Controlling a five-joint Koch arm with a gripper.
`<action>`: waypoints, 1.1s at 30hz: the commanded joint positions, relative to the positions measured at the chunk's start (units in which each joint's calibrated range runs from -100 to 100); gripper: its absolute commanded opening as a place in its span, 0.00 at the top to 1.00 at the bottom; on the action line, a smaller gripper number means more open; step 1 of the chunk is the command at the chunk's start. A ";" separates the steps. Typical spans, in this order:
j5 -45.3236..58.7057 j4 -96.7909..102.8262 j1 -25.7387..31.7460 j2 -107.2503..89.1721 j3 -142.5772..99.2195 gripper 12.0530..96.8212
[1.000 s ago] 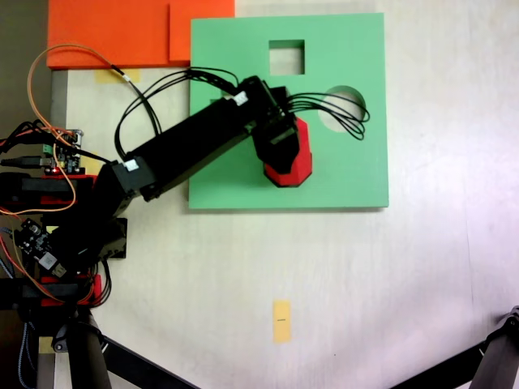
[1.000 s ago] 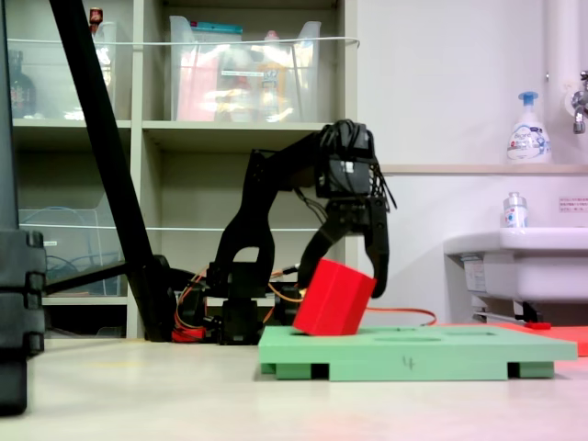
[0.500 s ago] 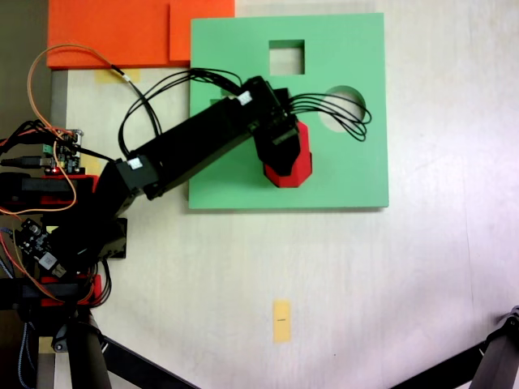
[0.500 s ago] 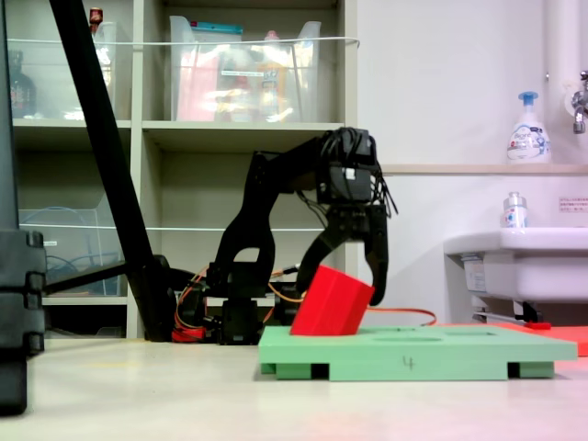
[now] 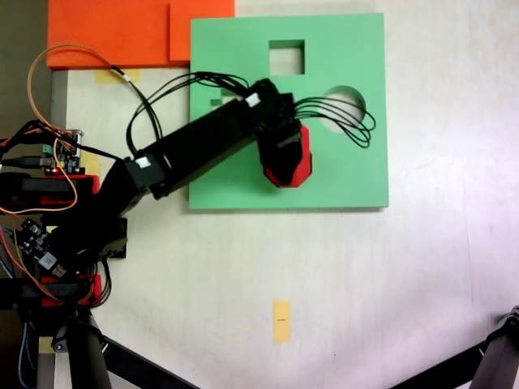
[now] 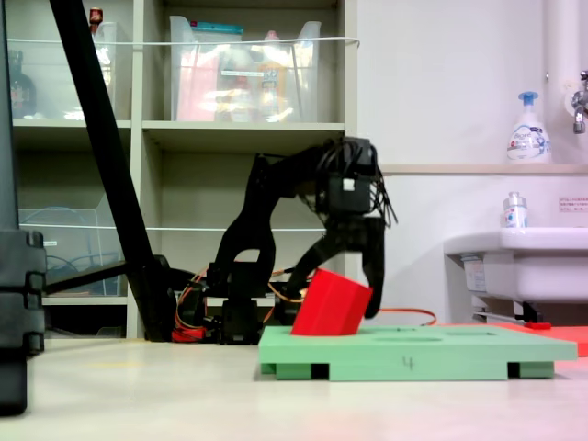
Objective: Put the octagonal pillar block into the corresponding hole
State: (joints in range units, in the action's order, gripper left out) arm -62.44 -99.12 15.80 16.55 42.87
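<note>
The octagonal pillar block (image 5: 292, 168) (image 6: 333, 303) is bright red and leans tilted on the green foam board (image 5: 349, 174) (image 6: 441, 352). Its lower right corner dips below the board's top in a fixed view. My gripper (image 5: 285, 156) (image 6: 341, 292) comes down over it from above. One finger rests on the block's upper left and the other hangs against its right corner, shut on the block. The corresponding hole is hidden under the block and gripper. A round cutout (image 5: 341, 106) and a square cutout (image 5: 286, 57) lie open nearby.
Orange foam sheets (image 5: 113, 32) lie off the board's far left corner. Circuit boards and wires (image 5: 49, 154) crowd the arm's base. A yellow tag (image 5: 281, 321) sits on the table. Tripod legs (image 5: 122, 361) cross the near corners. A sink (image 6: 514, 257) stands right.
The gripper has come down a little with the red block. The block sits lower on the board than before and stays tilted.
</note>
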 commanded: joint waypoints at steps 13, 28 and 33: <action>0.34 -0.88 0.15 -17.39 0.90 0.06; 37.51 -0.88 -3.17 -75.91 0.70 0.37; 42.59 -0.88 -3.42 -85.55 -2.89 0.38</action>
State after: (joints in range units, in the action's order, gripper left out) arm -21.76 -99.31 12.63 -66.76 40.03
